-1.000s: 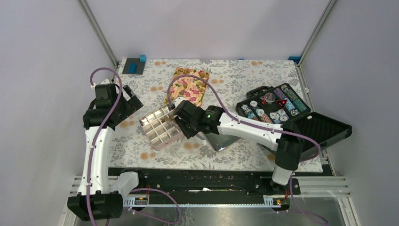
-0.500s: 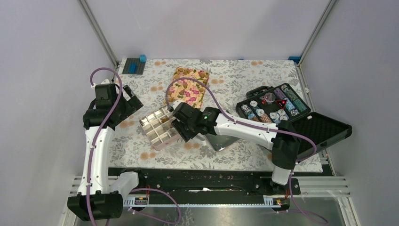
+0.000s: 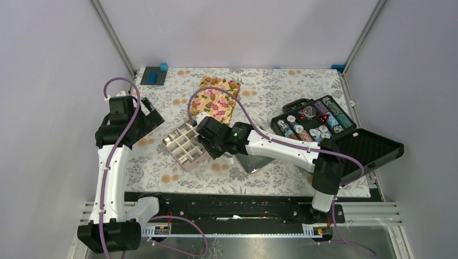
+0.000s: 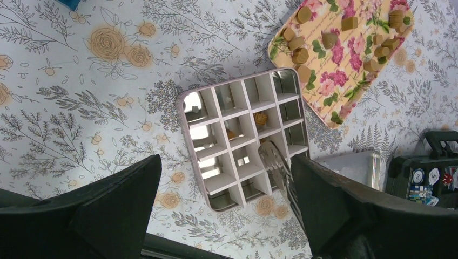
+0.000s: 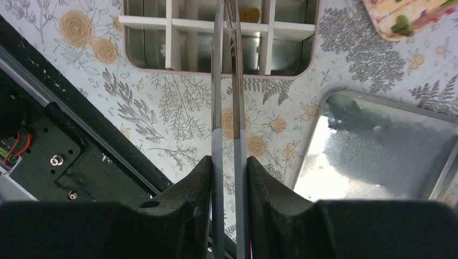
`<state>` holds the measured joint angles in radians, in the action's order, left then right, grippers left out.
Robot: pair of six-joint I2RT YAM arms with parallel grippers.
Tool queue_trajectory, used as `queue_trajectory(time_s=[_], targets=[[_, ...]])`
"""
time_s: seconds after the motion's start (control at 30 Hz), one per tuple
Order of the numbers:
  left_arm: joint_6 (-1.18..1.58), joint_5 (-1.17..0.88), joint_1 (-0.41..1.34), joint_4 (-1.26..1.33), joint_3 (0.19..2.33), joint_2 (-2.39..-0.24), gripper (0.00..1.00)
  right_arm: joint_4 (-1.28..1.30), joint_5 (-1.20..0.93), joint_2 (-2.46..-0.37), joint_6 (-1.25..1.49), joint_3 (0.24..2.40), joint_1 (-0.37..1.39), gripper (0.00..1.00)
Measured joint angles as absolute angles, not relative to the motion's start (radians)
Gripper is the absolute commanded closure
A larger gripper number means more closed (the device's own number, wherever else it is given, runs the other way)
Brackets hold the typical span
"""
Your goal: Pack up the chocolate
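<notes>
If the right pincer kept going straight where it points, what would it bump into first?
Probably the divided tin: the tongs held in the right pincer reach over its cells, though their height above it is unclear.

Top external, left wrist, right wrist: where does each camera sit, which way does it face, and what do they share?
Top external: high behind the bases, looking down over the table; left arm and right arm show whole.
Left wrist: above the divided tin, facing down; the open left fingers frame the bottom.
Right wrist: low, facing along the tongs that the right fingers clamp, toward the tin's edge.
Shared: all three show the tin; top external and left wrist both show the floral tray of chocolate.
</notes>
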<state>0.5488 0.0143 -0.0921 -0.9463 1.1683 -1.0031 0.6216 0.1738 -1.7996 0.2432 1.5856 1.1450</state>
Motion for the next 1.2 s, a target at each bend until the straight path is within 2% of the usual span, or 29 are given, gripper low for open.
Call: queue_trajectory(time_s=[0.27,0.53,0.7,0.8,1.2], targets=[[0.548,0.011,-0.092,-0.946,1.168,-1.003,0.01,0.616,0.272,-1.798,0.211,1.649,1.125,0.7],[0.548,0.011,-0.092,-0.946,1.168,-1.003,0.01,0.615,0.296,-1.798,0.194,1.652,1.032,0.68],[0.548,0.011,-0.092,-0.946,1.168,-1.003,0.01,0.615,0.297,-1.799,0.186,1.652,0.983,0.59],[0.548,0.011,-0.092,-0.946,1.168,-1.003,0.01,0.614,0.298,-1.807,0.181,1.652,0.954,0.57],[0.546,0.013,-0.092,-0.946,1.168,-1.003,0.01,0.593,0.241,-1.982,0.17,1.711,0.923,0.58]])
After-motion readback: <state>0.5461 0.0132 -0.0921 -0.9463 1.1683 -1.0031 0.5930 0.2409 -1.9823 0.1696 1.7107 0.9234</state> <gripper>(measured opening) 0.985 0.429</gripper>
